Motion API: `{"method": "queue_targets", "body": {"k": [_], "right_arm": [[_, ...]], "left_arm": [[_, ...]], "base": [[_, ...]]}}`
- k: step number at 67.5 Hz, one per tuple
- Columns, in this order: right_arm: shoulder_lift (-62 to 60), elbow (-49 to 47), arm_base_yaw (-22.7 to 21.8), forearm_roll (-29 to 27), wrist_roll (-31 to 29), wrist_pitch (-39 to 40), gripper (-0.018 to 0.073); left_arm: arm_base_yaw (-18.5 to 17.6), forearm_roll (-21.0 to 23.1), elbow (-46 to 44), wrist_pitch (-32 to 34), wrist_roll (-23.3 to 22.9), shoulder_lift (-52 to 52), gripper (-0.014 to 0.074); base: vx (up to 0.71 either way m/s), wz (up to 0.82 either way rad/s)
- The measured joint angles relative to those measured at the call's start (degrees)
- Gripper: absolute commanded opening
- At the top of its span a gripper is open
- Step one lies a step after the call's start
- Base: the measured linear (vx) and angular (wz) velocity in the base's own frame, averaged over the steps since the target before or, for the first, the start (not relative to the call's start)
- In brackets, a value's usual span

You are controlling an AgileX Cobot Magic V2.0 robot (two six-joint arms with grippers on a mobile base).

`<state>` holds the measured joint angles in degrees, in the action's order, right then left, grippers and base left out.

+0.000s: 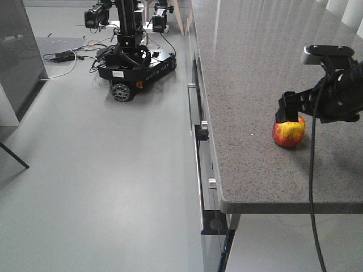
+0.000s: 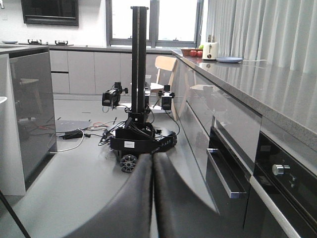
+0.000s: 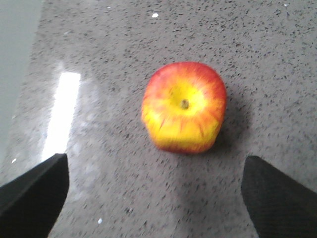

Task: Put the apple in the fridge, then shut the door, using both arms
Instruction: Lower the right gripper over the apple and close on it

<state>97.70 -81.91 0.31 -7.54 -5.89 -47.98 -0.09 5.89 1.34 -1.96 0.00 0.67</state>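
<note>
The apple (image 3: 184,106) sits dimple-up on the speckled grey tabletop (image 1: 249,68), not far from its near edge. The right end effector (image 3: 154,166) hangs over it, spread wide, with neither finger touching it. The left end effector (image 2: 152,166) is pinched together, holding nothing.

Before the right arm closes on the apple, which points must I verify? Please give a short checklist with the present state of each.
1. Right gripper open wider than the apple: ok, the jaws stand far apart.
2. Apple centred between the fingers: not ok, it lies ahead of the tips and slightly off-centre.
3. Apple upright, stem dimple up: ok.
4. Nothing between the fingers and the apple: ok, only bare countertop.
5. Apple away from the counter edge: ok in the front view.
6. Left gripper shut, holding nothing: ok.
</note>
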Motion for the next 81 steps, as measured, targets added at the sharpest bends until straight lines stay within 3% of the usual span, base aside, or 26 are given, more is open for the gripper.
{"method": "queue_targets", "body": {"k": [34, 81], "right_arm": [[15.0, -10.9, 0.0, 3.0, 4.4, -2.0, 0.0586], [13.2, -11.0, 0.0, 2.4, 7.4, -5.2, 0.0239]], "left_arm": [[0.0, 0.0, 0.0, 0.0, 0.0, 0.0, -0.0006], [0.0, 0.0, 0.0, 0.0, 0.0, 0.0, -0.0006]], "base": [[0.0, 0.0], [0.0, 0.0]]}}
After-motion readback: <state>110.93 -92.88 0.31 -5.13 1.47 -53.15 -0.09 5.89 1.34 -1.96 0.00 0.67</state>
